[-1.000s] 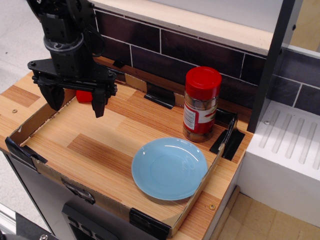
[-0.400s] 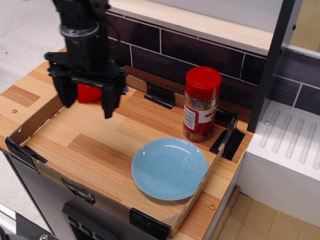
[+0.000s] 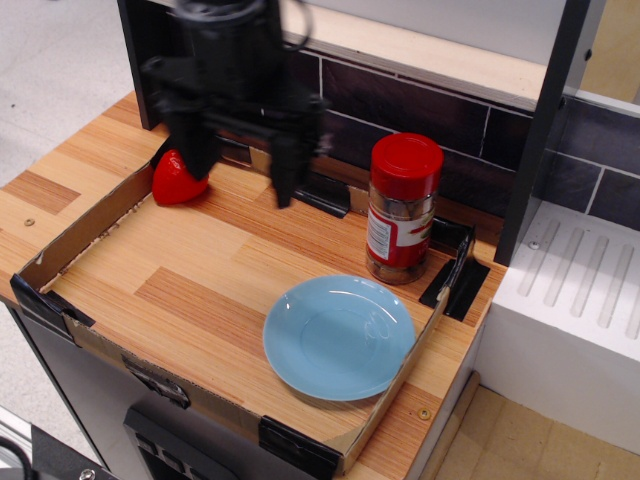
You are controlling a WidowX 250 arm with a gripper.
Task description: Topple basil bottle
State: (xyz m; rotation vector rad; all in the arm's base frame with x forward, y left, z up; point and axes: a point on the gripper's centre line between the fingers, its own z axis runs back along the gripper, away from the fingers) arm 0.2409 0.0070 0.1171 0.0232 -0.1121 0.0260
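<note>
The basil bottle (image 3: 403, 210) stands upright at the back right of the wooden tray, a clear jar with a wide red cap, a red-and-white label and brownish contents. My gripper (image 3: 238, 168) is black, open and empty, its two fingers pointing down. It hangs in the air above the back middle of the tray, to the left of the bottle and apart from it. It is blurred by motion.
A small red strawberry (image 3: 178, 180) lies at the back left corner. A light blue plate (image 3: 338, 336) sits at the front right, just in front of the bottle. Low cardboard walls (image 3: 78, 228) ring the tray. A dark tiled wall (image 3: 400, 100) stands behind and a white drainer (image 3: 570, 290) at right.
My gripper has moved right and toward the back, from over the tray's left side to left of the bottle. The strawberry is uncovered. The bottle and plate have not moved.
</note>
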